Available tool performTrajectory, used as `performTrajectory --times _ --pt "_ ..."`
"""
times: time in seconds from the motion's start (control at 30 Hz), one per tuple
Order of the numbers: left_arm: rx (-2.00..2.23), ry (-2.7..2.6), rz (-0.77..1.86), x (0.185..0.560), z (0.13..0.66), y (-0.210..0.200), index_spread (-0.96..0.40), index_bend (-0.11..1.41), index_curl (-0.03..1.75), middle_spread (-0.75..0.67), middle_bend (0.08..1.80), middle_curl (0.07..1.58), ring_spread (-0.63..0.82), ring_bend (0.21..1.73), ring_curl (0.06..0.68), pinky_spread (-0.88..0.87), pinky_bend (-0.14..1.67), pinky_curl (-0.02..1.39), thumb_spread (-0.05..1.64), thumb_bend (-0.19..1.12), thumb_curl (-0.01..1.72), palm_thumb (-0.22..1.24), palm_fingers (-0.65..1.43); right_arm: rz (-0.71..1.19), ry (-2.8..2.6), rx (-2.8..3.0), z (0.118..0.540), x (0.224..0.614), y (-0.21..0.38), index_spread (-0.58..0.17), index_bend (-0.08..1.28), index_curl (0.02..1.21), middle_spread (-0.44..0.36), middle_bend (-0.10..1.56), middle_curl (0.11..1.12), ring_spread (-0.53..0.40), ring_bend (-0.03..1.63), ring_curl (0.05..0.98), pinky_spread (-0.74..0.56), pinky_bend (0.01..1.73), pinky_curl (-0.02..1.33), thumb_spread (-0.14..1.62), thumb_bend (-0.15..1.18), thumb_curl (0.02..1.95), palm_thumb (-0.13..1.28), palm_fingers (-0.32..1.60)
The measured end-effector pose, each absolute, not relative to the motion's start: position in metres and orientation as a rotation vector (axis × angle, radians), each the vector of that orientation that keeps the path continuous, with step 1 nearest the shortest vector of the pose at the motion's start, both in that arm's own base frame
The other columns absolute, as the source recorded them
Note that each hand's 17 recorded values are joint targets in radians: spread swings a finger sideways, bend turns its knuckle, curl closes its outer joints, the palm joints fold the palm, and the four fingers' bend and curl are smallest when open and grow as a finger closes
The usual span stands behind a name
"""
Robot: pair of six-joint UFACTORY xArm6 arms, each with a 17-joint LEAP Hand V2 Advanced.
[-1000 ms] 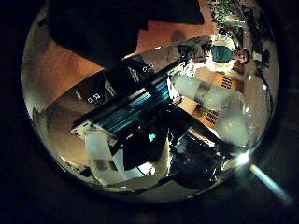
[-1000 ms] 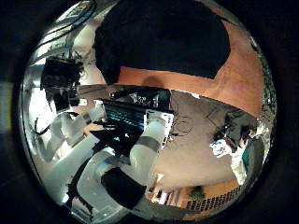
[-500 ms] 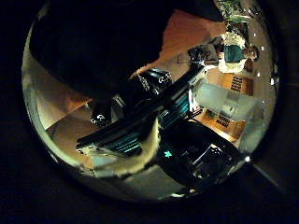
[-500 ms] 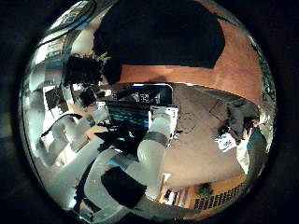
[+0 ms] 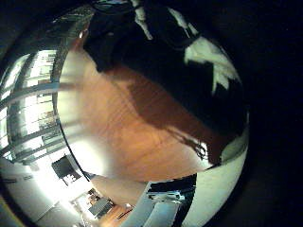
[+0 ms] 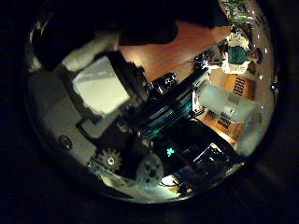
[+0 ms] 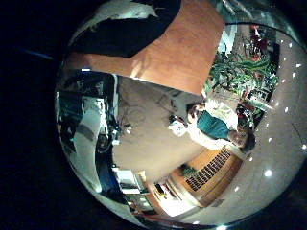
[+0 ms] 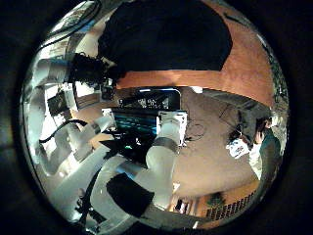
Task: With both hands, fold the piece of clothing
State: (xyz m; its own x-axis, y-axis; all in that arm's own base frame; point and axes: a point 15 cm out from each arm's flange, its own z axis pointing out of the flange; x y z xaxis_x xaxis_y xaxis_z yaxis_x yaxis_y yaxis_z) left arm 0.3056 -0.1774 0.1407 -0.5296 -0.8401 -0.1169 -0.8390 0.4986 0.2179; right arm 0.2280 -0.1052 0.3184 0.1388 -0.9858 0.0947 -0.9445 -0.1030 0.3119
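Observation:
The dark piece of clothing [image 8: 171, 39] lies spread on the wooden table [image 8: 249, 73], seen also in the right little finger side palm view [image 7: 125, 34]. My left hand [image 8: 86, 70] is down at the clothing's edge, near the table's side. In the left thumb side palm view its own finger [image 6: 103, 84] curls across the picture, with the clothing [image 6: 140, 23] close behind it. In the left little finger side palm view its fingertips [image 5: 210, 57] lie against the clothing [image 5: 170, 71]. My right hand hovers off the table's edge, apart from the clothing; its palm views show the clothing.
Bare wooden table [image 5: 123, 113] stretches beside the clothing. Both white arms [image 8: 156, 157] reach in from the table's side. A rack with equipment [image 8: 147, 113] stands beyond the table edge.
The left hand has dropped to the clothing's edge and its finger has curled in across its palm view. The right palm view has barely shifted.

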Motion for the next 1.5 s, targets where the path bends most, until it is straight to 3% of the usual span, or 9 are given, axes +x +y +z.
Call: performTrajectory --times 0.17,0.37,0.67,0.97,1.5 --pt "1.505 -2.704 -0.412 0.316 0.164 -0.174 -0.50 0.79 0.68 -0.42 1.10 0.88 -0.42 1.41 0.494 -0.52 1.23 0.63 0.99 0.06 0.51 0.81 1.17 -0.251 -1.858 2.114 0.302 0.225 -0.102 -0.367 0.16 0.30 -0.048 0.28 0.37 -0.017 0.68 0.222 0.38 0.67 0.16 1.13 0.00 0.24 0.14 0.29" --pt "1.418 -2.606 -0.522 0.318 0.196 -0.172 -0.57 0.82 0.80 -0.45 1.15 0.90 -0.41 1.45 0.512 -0.54 1.27 0.65 0.99 0.02 0.56 0.83 1.12 -0.316 -1.800 2.097 0.281 0.235 -0.092 -0.364 0.16 0.30 -0.058 0.30 0.38 -0.053 0.70 0.229 0.35 0.66 0.15 1.15 0.00 0.26 0.24 0.30" --pt "1.396 -2.554 -0.597 0.322 0.198 -0.169 -0.63 0.76 0.92 -0.47 1.17 0.91 -0.41 1.47 0.515 -0.54 1.28 0.66 0.99 -0.01 0.60 0.85 1.10 -0.279 -1.809 2.084 0.263 0.244 -0.082 -0.354 0.16 0.30 -0.074 0.32 0.38 -0.075 0.70 0.230 0.34 0.65 0.15 1.16 -0.01 0.26 0.33 0.29" --pt "1.410 -2.533 -0.535 0.349 0.233 -0.174 -0.67 0.68 1.05 -0.48 1.17 0.91 -0.41 1.48 0.513 -0.55 1.27 0.67 0.99 -0.02 0.62 0.84 1.10 -0.292 -1.801 2.086 0.231 0.242 -0.082 -0.351 0.16 0.30 -0.077 0.32 0.38 -0.070 0.70 0.230 0.33 0.65 0.15 1.17 -0.02 0.27 0.38 0.27" --pt "1.379 -2.465 -0.527 0.363 0.255 -0.171 -0.72 0.57 1.20 -0.48 1.16 0.91 -0.41 1.46 0.508 -0.55 1.27 0.68 1.00 -0.02 0.64 0.82 1.11 -0.208 -1.976 1.999 0.195 0.278 -0.115 -0.326 0.16 0.29 -0.060 0.30 0.38 0.021 0.62 0.222 0.35 0.63 0.17 1.13 -0.02 0.28 0.45 0.18"
